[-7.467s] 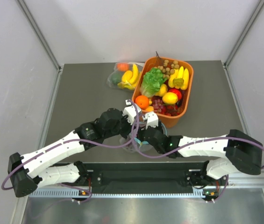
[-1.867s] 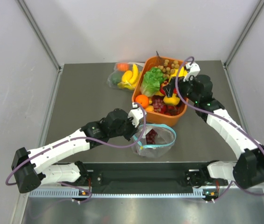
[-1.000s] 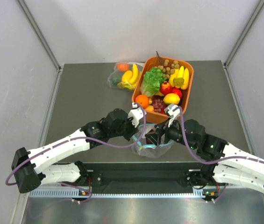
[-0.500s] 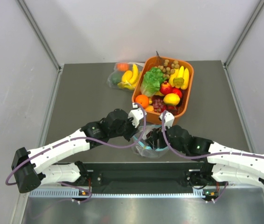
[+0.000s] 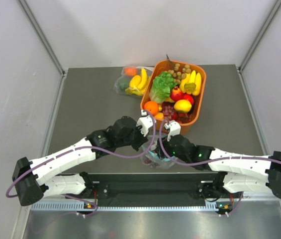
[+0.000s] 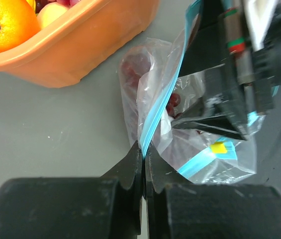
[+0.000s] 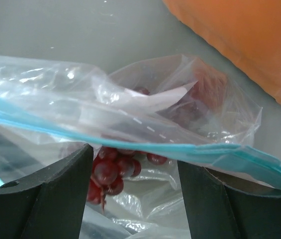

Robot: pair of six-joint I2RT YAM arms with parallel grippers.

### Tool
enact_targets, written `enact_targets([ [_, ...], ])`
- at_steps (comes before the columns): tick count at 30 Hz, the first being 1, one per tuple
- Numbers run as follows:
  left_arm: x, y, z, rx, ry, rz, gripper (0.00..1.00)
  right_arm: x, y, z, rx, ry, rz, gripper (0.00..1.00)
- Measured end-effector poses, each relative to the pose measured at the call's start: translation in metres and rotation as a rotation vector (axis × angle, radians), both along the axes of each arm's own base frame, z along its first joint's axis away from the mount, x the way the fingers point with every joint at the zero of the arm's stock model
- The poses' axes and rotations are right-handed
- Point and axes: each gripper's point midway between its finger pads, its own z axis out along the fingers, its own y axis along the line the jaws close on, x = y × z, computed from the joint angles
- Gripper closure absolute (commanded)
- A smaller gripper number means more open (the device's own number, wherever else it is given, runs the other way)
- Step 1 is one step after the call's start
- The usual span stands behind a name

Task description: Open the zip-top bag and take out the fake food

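Left fingers (image 6: 129,168) clenched on zip-top bag's (image 6: 190,149) strip; right fingers (image 7: 46,199) spread — inside it, astride red grapes (image 7: 108,172).

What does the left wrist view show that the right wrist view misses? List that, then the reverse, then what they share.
Left wrist only: the left end effector pinched shut on the teal zip strip, plus an orange in the orange bin. Right wrist only: the right end effector open, fingers either side of the red grapes. Both: the zip-top bag, those grapes, the bin wall, the grey table.
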Motion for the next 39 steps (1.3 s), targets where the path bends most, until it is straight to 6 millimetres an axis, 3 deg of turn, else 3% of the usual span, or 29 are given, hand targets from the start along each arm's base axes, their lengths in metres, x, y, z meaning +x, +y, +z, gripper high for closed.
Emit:
enact_targets([
  [8, 0.0, 0.0, 0.0, 0.0, 0.001, -0.002, 0.99, 0.004, 0.002, -0.005, 0.014, -0.012, -0.017, 0.27],
  [15, -0.002, -0.004, 0.002, -0.015, 0.0, -0.014, 0.99, 0.007, -0.018, 0.042, 0.123, -0.099, -0.076, 0.26],
  [18, -0.003, -0.008, 0.006, -0.035, -0.004, -0.03, 0.99, 0.013, -0.026, 0.047, 0.133, -0.109, -0.104, 0.27],
  [26, -0.007, -0.012, 0.007, -0.047, 0.002, -0.052, 0.99, 0.019, -0.028, 0.011, 0.039, -0.059, -0.118, 0.27],
  [34, -0.007, -0.011, 0.006, -0.042, 0.004, -0.051, 0.99, 0.021, -0.023, -0.002, 0.005, -0.044, -0.109, 0.28],
  [39, -0.008, -0.009, 0.004, -0.03, 0.009, -0.046, 0.99, 0.017, -0.013, -0.025, -0.051, 0.003, -0.073, 0.28],
])
